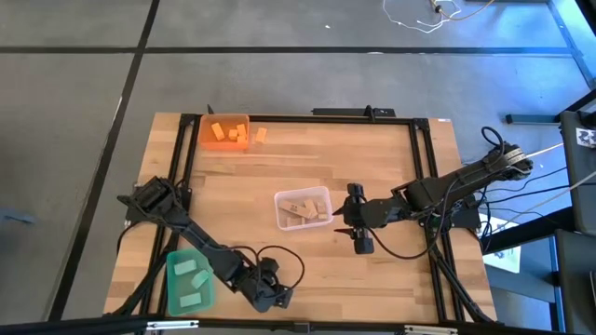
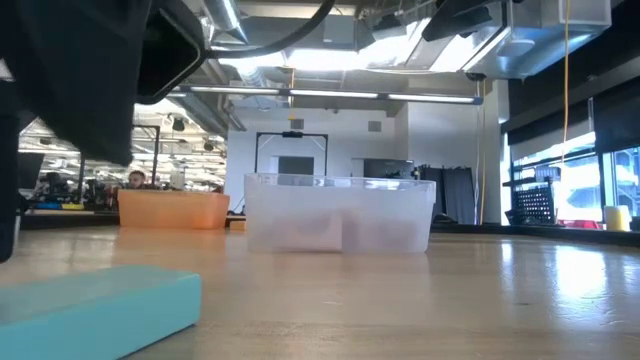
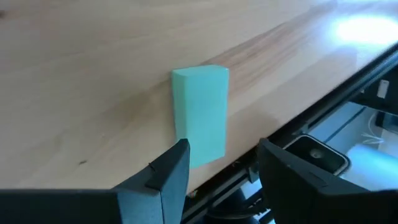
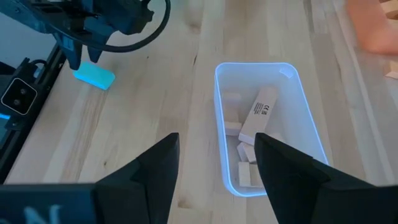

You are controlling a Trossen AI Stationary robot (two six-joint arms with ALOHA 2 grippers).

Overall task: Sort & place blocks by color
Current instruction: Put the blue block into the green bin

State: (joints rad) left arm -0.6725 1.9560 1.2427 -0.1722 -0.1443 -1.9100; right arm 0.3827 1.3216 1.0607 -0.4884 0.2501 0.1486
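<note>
One mint green block (image 3: 200, 115) lies flat on the table close to its near edge, also seen in the right wrist view (image 4: 94, 76) and the low view (image 2: 95, 310). My left gripper (image 3: 224, 152) is open and slants down over it, one fingertip on each side of the block's nearer end. My right gripper (image 4: 217, 140) hangs open above the table beside the clear bin (image 4: 255, 64), which holds tan blocks (image 4: 258, 115). Orange blocks (image 1: 226, 133) lie in the orange bin (image 1: 203, 140). Three green blocks (image 1: 186, 270) lie in the green bin (image 1: 169, 288). My left gripper stands astride the mint block's nearer end (image 3: 208, 155), slanting down from above and lying along the block. One fingertip (image 3: 177, 158) shows right at the block's long side; I cannot tell whether it touches. The block lies flat on the table.
One orange block (image 1: 261, 135) lies on the table just right of the orange bin. The black frame rail (image 3: 298, 134) runs along the near table edge right beside the mint block. Bare wood stretches between the three bins.
</note>
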